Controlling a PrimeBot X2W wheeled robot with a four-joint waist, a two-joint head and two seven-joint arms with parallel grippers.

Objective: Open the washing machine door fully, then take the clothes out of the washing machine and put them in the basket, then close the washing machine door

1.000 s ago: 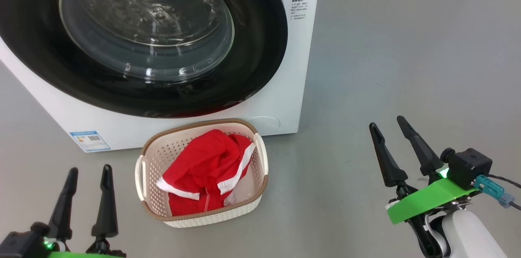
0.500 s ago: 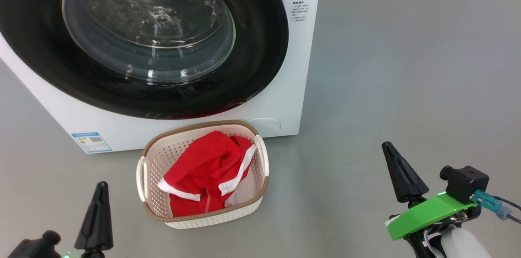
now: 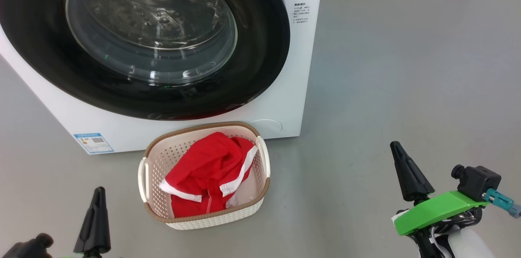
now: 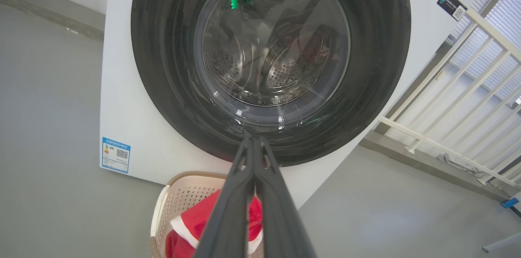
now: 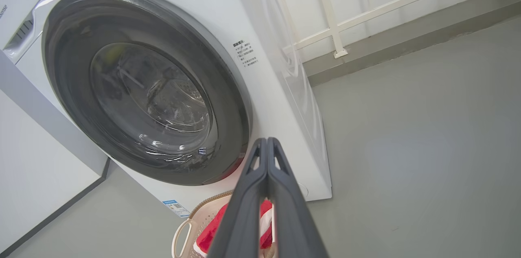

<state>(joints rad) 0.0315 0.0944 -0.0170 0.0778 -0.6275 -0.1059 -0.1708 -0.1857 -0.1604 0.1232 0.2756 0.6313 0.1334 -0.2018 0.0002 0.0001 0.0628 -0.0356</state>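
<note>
The door (image 3: pixel 150 26) is shut and the clothes (image 3: pixel 207 168) sit in the basket (image 3: pixel 211 220) below it, so the left gripper (image 3: pixel 97 193) and right gripper (image 3: pixel 395 149) hang clear, pinched closed, empty.

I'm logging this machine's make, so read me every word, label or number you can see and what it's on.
"sense": brand lettering on the washing machine, its start cut off at the picture's edge.
Blue label low on its front: too small to read.
Printed block right of the washing machine door: too small.
Black sticker with a square code: too small.
</note>
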